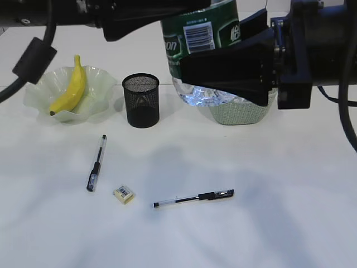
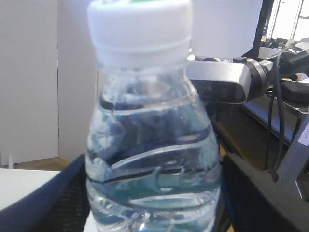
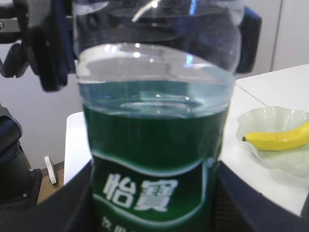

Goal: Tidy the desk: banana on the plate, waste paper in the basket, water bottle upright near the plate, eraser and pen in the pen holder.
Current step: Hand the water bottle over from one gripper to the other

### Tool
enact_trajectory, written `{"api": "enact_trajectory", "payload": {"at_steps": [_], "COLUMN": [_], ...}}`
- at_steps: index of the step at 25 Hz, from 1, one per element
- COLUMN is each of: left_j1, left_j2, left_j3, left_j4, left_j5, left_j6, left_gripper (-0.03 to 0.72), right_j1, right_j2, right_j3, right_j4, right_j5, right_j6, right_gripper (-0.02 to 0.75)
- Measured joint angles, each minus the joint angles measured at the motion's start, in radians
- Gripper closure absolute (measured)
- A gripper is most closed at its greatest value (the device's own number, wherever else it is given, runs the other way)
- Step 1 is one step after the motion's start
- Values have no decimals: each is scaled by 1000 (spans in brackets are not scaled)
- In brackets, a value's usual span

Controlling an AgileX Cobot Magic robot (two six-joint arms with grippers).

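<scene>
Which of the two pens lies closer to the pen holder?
The left pen, angled nearly upright below the pen holder; the other pen lies flatter, right of the eraser.

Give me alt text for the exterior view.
A water bottle is held in the air by the right gripper. A banana lies on the plate; two pens and an eraser lie on the table.

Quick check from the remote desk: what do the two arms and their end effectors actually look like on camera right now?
Both arms are matte black. The right end effector has broad, flat, wedge-shaped black fingers on a boxy black wrist block. The left arm is a dark angular housing across the top of the exterior view, with a thick black cable looping at the left frame edge. The left wrist view shows a silver-grey cylindrical link with thin black cables beside it.
</scene>
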Motion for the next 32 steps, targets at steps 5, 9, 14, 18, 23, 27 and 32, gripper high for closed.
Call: {"api": "enact_trajectory", "payload": {"at_steps": [5,9,14,18,23,27,32], "left_j1": [0,-4,-10,-10,-10,-10,-10], "left_j2": [4,20,37,48,52,52,52], "left_j3": [-5,-60,-90,-90,-90,-90,-90], "left_j4": [6,13,13,13,11,11,11], "left_j5": [2,7,13,15,16,16,16], "left_j6": [-6,-6,-9,-11,-13,-16,-17], "left_gripper": [109,115,117,123,217,274,276], "right_j1": [0,0,0,0,0,0,0], "right_j2": [0,0,0,0,0,0,0], "right_j3": [0,0,0,0,0,0,0], "right_j4": [0,4,6,6,6,6,6], "right_j5": [-2,-8,-10,-10,-12,-12,-12], "right_j6": [2,2,2,4,4,4,4], "right_gripper": [345,345,345,345,345,345,345]}}
